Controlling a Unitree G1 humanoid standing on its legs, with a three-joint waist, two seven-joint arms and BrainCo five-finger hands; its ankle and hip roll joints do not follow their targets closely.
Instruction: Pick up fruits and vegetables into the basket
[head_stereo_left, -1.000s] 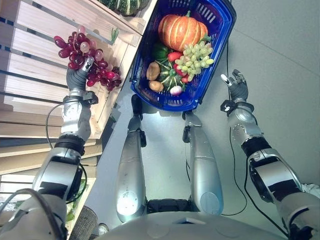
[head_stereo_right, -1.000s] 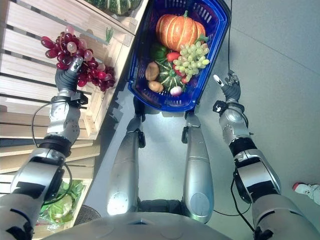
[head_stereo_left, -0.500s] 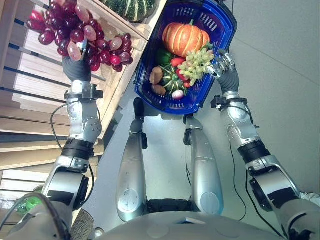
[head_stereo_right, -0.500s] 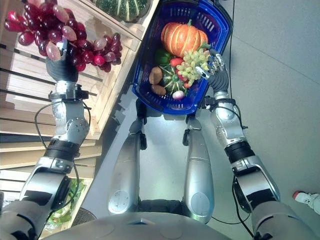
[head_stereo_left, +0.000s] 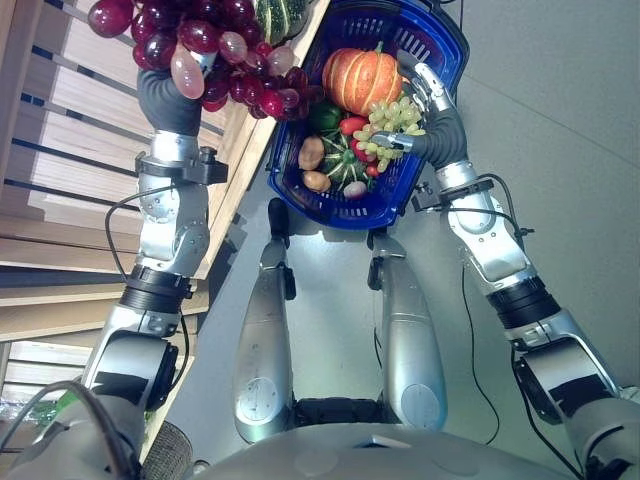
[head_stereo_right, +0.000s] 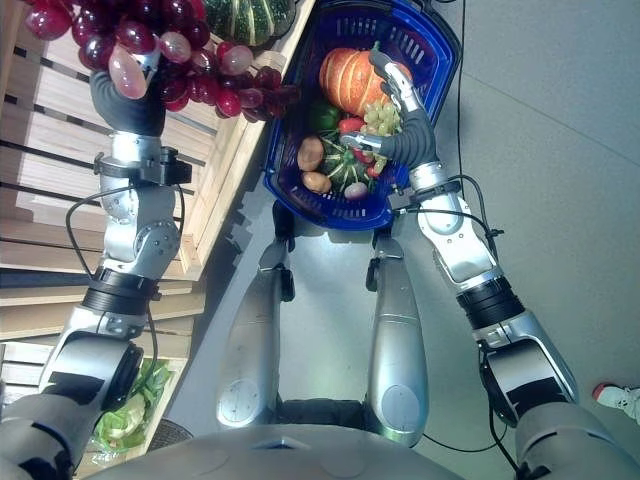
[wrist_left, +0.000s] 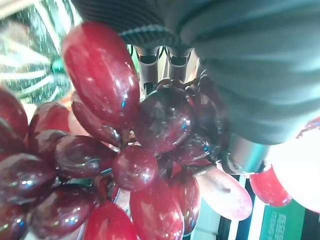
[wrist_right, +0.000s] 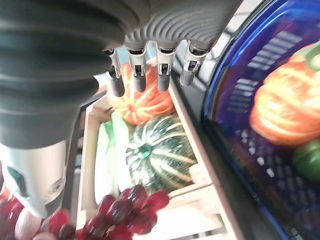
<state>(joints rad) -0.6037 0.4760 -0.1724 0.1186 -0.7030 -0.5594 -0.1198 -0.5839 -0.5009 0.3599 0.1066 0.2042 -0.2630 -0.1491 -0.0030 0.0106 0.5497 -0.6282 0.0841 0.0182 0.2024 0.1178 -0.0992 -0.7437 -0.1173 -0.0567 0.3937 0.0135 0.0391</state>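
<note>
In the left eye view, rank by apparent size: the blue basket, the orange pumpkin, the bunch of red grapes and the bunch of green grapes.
1. blue basket
2. bunch of red grapes, held up in the left hand; likely nearer the camera, so it may look oversized
3. orange pumpkin
4. bunch of green grapes

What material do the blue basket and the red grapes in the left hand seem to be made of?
Blue basket: probably moulded plastic, with a slotted wall and a glossy rim. Red grapes, held by the left hand: perhaps plastic imitation, given their very glossy, uniform, large berries; real fruit cannot be excluded.
</note>
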